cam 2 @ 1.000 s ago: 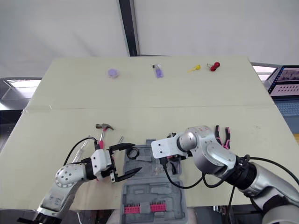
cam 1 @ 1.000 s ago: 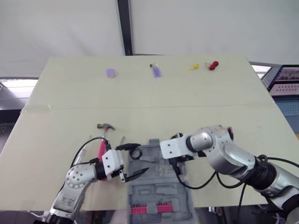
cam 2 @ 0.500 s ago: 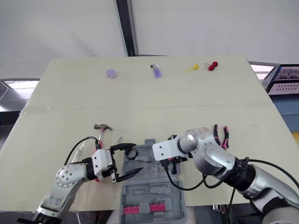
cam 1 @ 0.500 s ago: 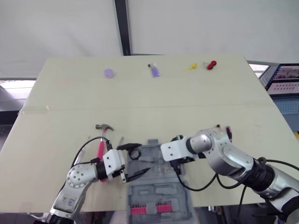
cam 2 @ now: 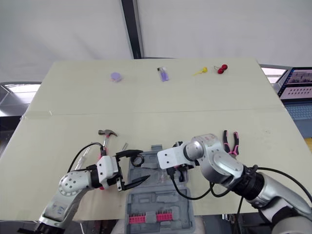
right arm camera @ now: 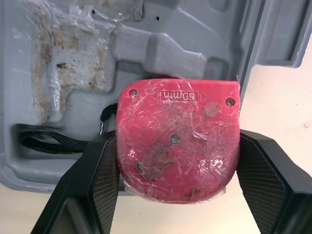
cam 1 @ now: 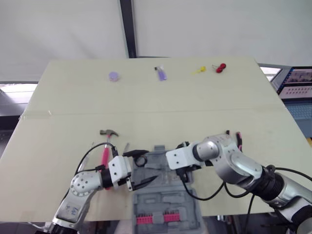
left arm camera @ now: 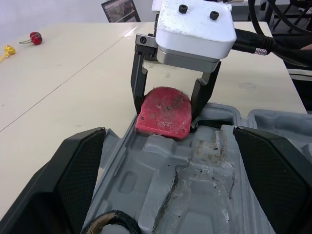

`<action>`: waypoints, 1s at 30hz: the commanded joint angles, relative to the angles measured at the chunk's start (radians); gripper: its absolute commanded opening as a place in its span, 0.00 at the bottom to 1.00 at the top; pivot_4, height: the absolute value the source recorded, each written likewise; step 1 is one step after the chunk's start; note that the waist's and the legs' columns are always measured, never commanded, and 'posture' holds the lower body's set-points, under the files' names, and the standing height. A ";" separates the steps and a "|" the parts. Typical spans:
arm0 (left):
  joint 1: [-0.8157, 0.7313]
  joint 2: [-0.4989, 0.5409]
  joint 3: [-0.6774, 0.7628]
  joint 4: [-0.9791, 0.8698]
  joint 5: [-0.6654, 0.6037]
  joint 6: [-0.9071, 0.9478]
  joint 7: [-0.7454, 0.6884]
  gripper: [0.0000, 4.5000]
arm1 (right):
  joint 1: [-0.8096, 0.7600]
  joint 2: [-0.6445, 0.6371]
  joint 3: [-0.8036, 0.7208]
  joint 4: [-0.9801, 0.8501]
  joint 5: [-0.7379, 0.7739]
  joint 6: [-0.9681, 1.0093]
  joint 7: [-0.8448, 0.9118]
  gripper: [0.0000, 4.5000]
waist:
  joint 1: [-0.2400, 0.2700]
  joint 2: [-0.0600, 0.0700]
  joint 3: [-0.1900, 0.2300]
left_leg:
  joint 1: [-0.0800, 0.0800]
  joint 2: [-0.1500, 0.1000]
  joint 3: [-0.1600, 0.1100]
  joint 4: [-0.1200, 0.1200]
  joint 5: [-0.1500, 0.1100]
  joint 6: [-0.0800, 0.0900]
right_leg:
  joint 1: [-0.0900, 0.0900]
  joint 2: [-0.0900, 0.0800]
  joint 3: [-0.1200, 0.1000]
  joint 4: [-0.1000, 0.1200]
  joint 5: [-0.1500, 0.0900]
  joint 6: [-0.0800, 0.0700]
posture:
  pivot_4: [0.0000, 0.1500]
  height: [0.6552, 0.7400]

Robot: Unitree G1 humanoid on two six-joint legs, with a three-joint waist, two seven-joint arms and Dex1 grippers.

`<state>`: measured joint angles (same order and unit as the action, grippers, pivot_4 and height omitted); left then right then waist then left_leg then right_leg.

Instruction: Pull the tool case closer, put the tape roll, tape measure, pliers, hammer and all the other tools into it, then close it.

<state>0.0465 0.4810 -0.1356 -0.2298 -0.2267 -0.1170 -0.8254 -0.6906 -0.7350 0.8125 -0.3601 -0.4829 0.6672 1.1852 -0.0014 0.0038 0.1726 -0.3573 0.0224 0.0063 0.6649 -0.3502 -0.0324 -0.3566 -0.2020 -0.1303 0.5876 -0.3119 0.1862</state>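
Note:
The grey tool case (cam 1: 168, 201) lies open at the table's near edge. My right gripper (cam 1: 186, 168) is shut on the red tape measure (right arm camera: 178, 144), holding it over the case's far right corner; its black fingers (left arm camera: 140, 73) clamp both sides. My left gripper (cam 1: 150, 165) stands open over the case's left side, with the black tape roll (cam 1: 141, 159) between its fingers inside the case. The hammer (cam 1: 107, 142) with a pink handle lies left of the case. The pink-handled pliers (cam 2: 230, 141) lie on the table beyond my right arm.
A row of red bits (cam 1: 163, 219) sits in the case's near half. A thin metal tool (cam 1: 126, 146) lies beside the hammer. Far across the table are a purple disc (cam 1: 114, 76), a purple item (cam 1: 162, 74), a yellow piece (cam 1: 200, 70) and a red piece (cam 1: 221, 67).
My right gripper has edged slightly left over the case with the tape measure in it. The left gripper has barely moved. The camera shifted a little.

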 commanded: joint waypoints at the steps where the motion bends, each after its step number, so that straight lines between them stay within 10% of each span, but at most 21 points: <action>1: 0.007 0.003 -0.002 -0.048 0.000 -0.004 0.006 1.00 | 0.001 0.007 -0.041 -0.011 -0.019 -0.016 0.002 0.65 | 0.000 0.000 0.000 | 0.000 0.000 0.000 0.000 0.000 0.000 | 0.000 0.000 0.000 0.000 0.000 0.000 | 1.00 1.00; 10: 0.002 0.002 -0.006 -0.047 0.001 0.000 0.005 1.00 | 0.005 0.018 -0.047 -0.005 -0.026 -0.019 0.005 0.65 | 0.000 0.000 0.000 | 0.000 0.000 0.000 0.000 0.000 0.000 | 0.000 0.000 0.000 0.000 0.000 0.000 | 1.00 1.00; 14: 0.002 0.001 -0.007 -0.046 0.002 0.001 0.007 1.00 | 0.007 0.021 -0.051 -0.004 -0.027 -0.018 0.005 0.99 | 0.000 0.000 0.000 | 0.000 0.000 0.000 0.000 0.000 0.000 | 0.000 0.000 0.000 0.000 0.000 0.000 | 1.00 1.00; 30: 0.012 0.008 0.004 -0.047 -0.004 0.003 0.007 1.00 | 0.138 -0.010 -0.372 -0.047 0.260 -0.237 -0.017 0.99 | 0.001 0.000 0.000 | 0.000 0.000 0.000 0.000 0.000 0.000 | 0.000 0.000 0.000 0.000 0.000 0.000 | 1.00 1.00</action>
<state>0.0542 0.4842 -0.1366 -0.2490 -0.2264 -0.1071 -0.8202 -0.5563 -0.7635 0.5029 -0.4179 -0.2726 0.5150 1.2140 -0.0009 0.0036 0.1726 -0.3573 0.0225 0.0063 0.6647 -0.3502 -0.0324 -0.3563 -0.2021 -0.1305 0.5873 -0.3119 0.1862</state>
